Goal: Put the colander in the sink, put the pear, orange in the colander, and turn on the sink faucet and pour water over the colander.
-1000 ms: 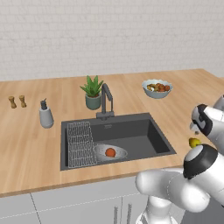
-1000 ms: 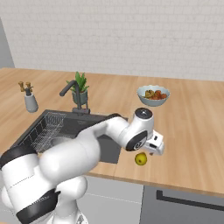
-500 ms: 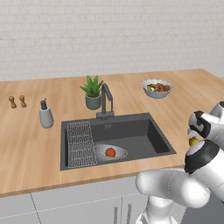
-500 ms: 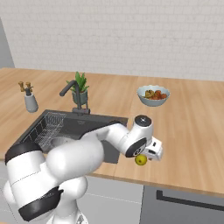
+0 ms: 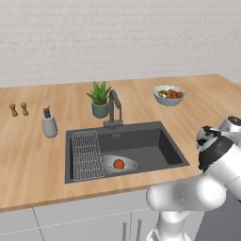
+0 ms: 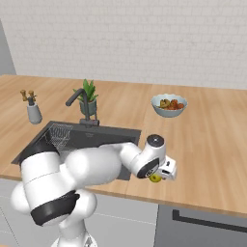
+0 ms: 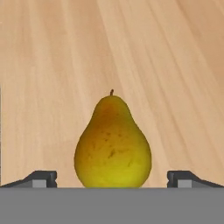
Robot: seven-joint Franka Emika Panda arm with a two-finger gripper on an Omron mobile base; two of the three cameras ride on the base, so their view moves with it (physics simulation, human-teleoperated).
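- The colander (image 5: pixel 118 164) is seen already in the sink (image 5: pixel 141 146), with the orange (image 5: pixel 119 164) inside it.
- The step in hand is judged to be the pear pickup.
- The gripper (image 7: pixel 112 179) is set low over the counter (image 7: pixel 57 65), jaws apart.
- The pear (image 7: pixel 113 144) is found between the jaws, clear of both tips.
- Next, a closing on the pear is called for, then a lift toward the colander.

Pears: one (image 7: pixel 113 144), at 6 o'clock in the hand view
Oranges: one (image 5: pixel 118 164), in the colander
Colanders: one (image 5: pixel 107 162)
Sinks: one (image 5: pixel 155 148)
Faucets: one (image 5: pixel 114 108)
Fruit bowls: one (image 5: pixel 169 94)
Plants: one (image 5: pixel 100 98)
Soap dispensers: one (image 5: pixel 49 123)
Shakers: two (image 5: pixel 18 109)
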